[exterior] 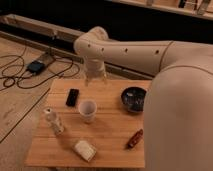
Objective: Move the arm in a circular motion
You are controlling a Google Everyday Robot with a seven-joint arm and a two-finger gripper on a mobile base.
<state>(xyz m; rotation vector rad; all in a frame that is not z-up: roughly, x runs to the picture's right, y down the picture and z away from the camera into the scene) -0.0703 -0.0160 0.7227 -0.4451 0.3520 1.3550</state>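
**Arm extended over the far edge of the wooden table**

The arm (150, 50) is seen reaching in from the right of the camera view, its thick cream-white segment running leftward with small dark dots along its length. A very large rounded portion fills the lower right corner and hides the right end of the table (107, 132). At the elbow-like joint near the top centre, the arm is bent downward.

The gripper (95, 79) is located at the end of that downward section, above the far edge of the table, just behind the white cup (87, 110) and to the right of the black phone (73, 97). It is not seen touching any object. Whether it is wide or narrow cannot be told.

On the table, the following are recorded: the phone lying flat near the far left; the cup upright near the centre; a dark bowl (134, 98) to the right, partly beside the arm's large segment; a small pale bottle (53, 121) on the left; a pale packet (85, 150) near the front edge; a reddish-brown packet (134, 139) towards the front right.

Black cables (20, 75) and a small dark box (36, 66) are noted on the floor to the left.
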